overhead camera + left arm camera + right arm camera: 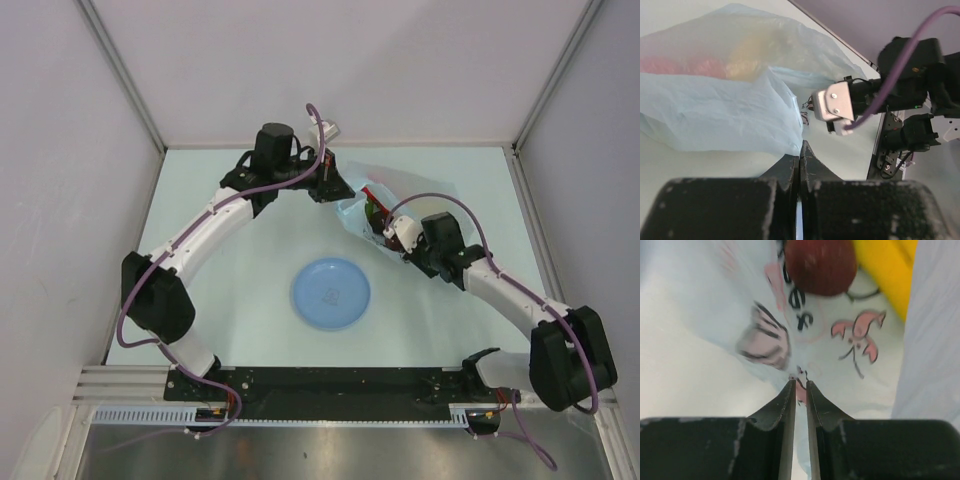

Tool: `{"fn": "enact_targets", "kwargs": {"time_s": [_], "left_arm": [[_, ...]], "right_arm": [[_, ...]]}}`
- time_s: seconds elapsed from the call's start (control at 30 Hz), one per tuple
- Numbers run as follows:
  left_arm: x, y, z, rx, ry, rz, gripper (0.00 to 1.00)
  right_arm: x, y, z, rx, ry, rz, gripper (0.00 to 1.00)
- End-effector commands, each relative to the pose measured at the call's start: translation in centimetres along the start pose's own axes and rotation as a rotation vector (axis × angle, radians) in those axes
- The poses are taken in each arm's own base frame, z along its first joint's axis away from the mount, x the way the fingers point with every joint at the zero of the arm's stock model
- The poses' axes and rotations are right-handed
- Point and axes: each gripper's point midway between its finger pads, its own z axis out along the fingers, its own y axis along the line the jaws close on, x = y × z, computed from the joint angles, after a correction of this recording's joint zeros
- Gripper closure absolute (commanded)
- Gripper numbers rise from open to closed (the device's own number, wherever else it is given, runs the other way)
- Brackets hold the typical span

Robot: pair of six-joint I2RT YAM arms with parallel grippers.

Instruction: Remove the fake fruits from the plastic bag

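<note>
Pale table (250, 330): left claw (800, 150) and right claw (799, 388) each pinch the plastic bag (412, 195) holding fake fruits (821, 262)

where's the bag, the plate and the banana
bag (715, 115), left wrist view, on its pale-blue side
plate (312, 300), top external view, on the bare blue inside
banana (880, 267), right wrist view, on its yellow body
</note>
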Motion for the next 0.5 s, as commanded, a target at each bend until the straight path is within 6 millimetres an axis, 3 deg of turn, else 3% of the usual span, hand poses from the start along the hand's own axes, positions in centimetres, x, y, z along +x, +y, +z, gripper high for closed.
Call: {"fn": "enact_targets", "kwargs": {"time_s": [0.0,0.23,0.37,0.4,0.47], "left_arm": [[-2.3,-1.4,-0.3,0.05,-0.059,0.033,1.0],[-2.7,-1.1,-0.2,0.035,-0.056,0.05,1.0],[-2.6,-1.1,-0.4,0.024,-0.054,0.062,0.94],[-2.7,-1.1,-0.4,0.024,-0.054,0.065,0.94],[-2.8,-1.1,-0.4,0.023,-0.058,0.071,0.92]], "right_arm": [[0.7,-2.9,0.4,0.032,0.013,0.003,0.82],[-5.9,-6.1,0.1,0.071,-0.132,-0.041,0.81],[-6.8,-7.2,1.3,0.122,-0.132,-0.138,0.78],[-6.2,-7.2,2.3,0.122,-0.102,-0.152,0.78],[-5.7,-9.0,3.0,0.196,-0.064,-0.174,0.77]]}}
